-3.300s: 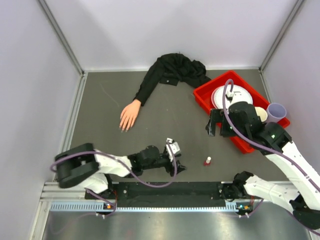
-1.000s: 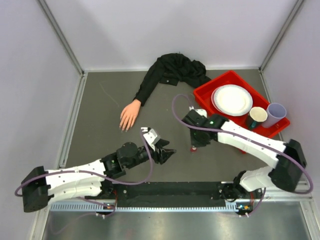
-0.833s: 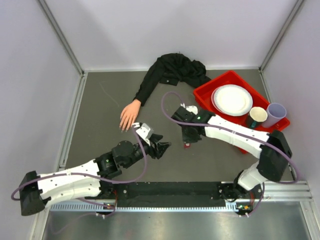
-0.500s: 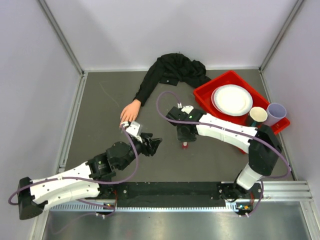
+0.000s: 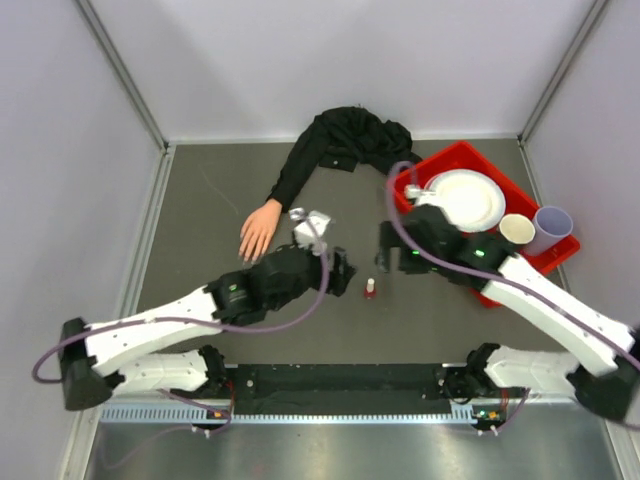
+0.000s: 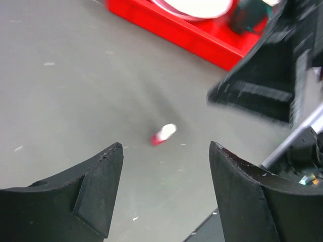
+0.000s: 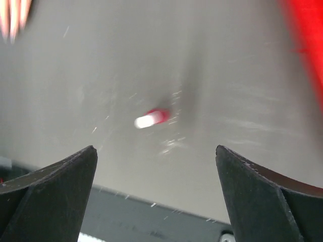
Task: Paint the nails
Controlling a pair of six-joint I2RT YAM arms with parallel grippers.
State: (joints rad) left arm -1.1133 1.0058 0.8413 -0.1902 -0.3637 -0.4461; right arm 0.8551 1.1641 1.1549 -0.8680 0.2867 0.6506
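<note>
the left gripper (image 6: 165,151) and right gripper (image 7: 155,151) are both hanging open and empty, flanking the polish bottle (image 5: 370,292), which is seemingly standing upright, though the wrist views are blurring. the nails (image 5: 245,254) are lying apart to the left on the mannequin hand (image 5: 258,230). one gripper should be clamping the bottle low, the other taking the cap (image 5: 370,283).

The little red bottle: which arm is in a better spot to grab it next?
Probably left, though it's close. The left pincer is open beside the bottle, which sits midway between its fingers in the left wrist view. The right pincer is open too, but its view is blurry.
</note>
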